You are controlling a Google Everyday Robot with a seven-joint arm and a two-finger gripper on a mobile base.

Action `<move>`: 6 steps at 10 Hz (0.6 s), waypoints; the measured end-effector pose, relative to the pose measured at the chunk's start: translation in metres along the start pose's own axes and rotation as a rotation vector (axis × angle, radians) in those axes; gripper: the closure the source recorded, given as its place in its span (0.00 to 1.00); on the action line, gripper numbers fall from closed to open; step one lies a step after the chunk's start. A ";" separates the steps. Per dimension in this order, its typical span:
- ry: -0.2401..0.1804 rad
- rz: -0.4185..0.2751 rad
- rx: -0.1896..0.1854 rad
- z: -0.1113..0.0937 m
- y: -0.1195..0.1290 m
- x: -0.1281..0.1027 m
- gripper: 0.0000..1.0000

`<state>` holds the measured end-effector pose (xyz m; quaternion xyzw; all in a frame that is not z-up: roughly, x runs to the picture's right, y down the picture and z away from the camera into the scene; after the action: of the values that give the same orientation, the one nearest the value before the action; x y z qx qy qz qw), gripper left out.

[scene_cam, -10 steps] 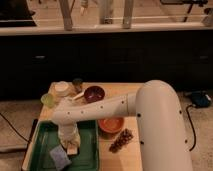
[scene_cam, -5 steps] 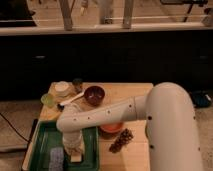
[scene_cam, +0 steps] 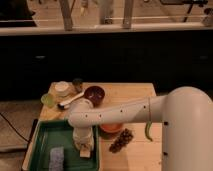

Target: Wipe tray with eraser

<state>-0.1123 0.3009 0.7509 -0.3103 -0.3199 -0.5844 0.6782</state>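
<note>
The green tray (scene_cam: 44,139) lies at the front left of the wooden table. My gripper (scene_cam: 84,148) hangs from the white arm and points down into the tray's right part. It is shut on the eraser (scene_cam: 85,152), a small pale block that rests on the tray floor near the right rim. A flat blue-grey pad (scene_cam: 56,157) lies in the tray to the left of the gripper.
Behind the tray stand a dark maroon bowl (scene_cam: 94,94), a white cup (scene_cam: 62,88), a green cup (scene_cam: 48,100), a small dark jar (scene_cam: 77,82) and a white-handled utensil (scene_cam: 70,101). An orange bowl (scene_cam: 111,129), a dark grape-like cluster (scene_cam: 121,140) and a green chili (scene_cam: 148,131) lie right of the tray.
My gripper with the eraser has slid to the right across the tray floor, away from the blue-grey pad. The arm has swung with it.
</note>
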 end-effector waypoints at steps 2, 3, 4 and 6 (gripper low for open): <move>0.009 0.000 -0.004 -0.006 -0.005 0.022 1.00; 0.011 -0.002 -0.002 -0.007 -0.010 0.029 1.00; 0.011 -0.009 -0.005 -0.007 -0.014 0.032 1.00; 0.007 -0.058 -0.009 -0.004 -0.042 0.031 1.00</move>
<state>-0.1500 0.2739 0.7748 -0.3018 -0.3240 -0.6062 0.6606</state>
